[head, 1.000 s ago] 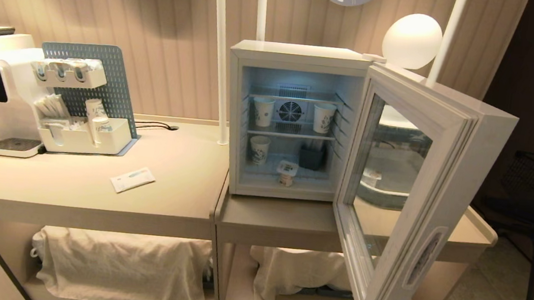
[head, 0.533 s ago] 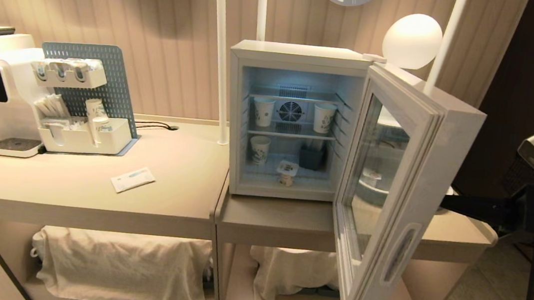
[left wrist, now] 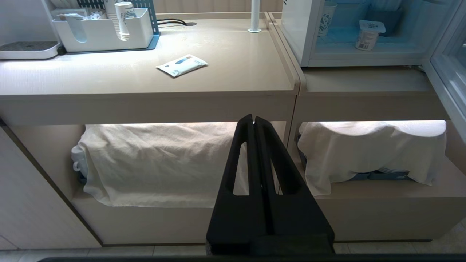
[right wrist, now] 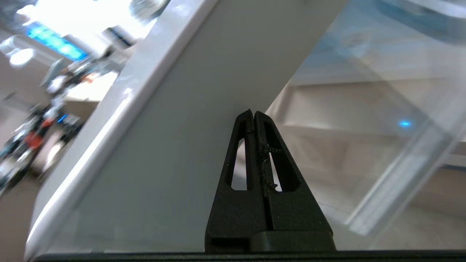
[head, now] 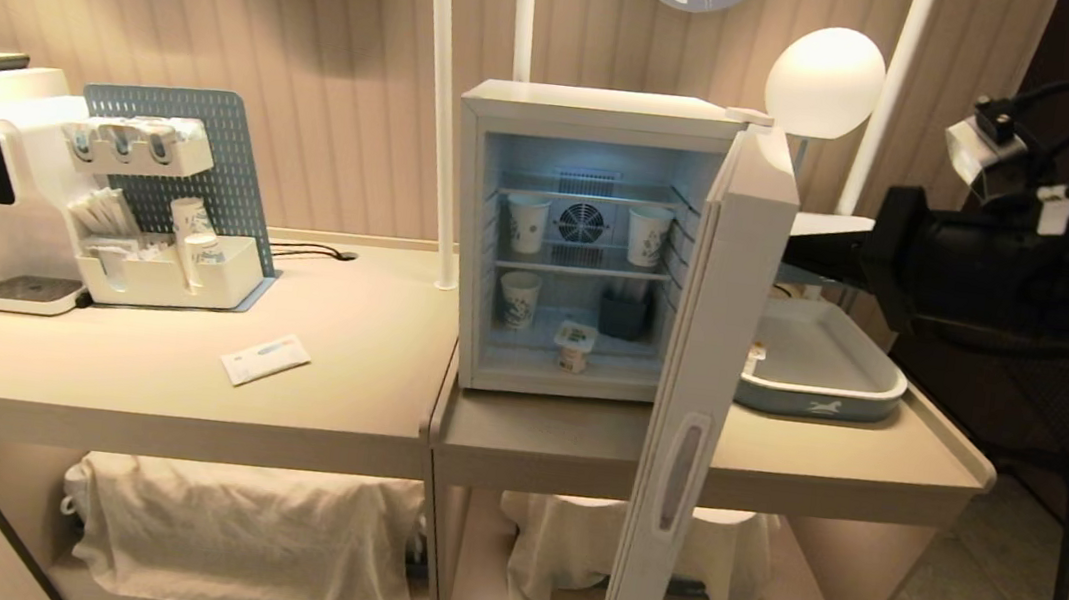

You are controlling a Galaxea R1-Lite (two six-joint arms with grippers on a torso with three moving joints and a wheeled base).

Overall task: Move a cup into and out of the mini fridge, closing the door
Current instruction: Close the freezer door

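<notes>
The right gripper [right wrist: 253, 112], fingers pressed together, is being held against the door [right wrist: 204, 120]; the head and left wrist views show the cup [head: 575, 346] inside the mini fridge [head: 606, 112]. The left gripper [left wrist: 254, 118], likewise closed and empty, is being kept low before the counter [left wrist: 153, 98].

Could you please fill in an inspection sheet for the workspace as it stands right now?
Surface: beige counter, fridge standing on its right section.
Job's things: cup on the mini fridge floor, near the front; door half open, edge-on to the head camera.
Clutter: paper cups on the shelves, sachet, tray, condiment organiser.
Grippers: right gripper shut, tips at the door's outer face; left gripper shut, parked low before the counter.
Cables: black lead at the wall.
Surroundings: globe lamp, cloth-covered lower shelves.
</notes>
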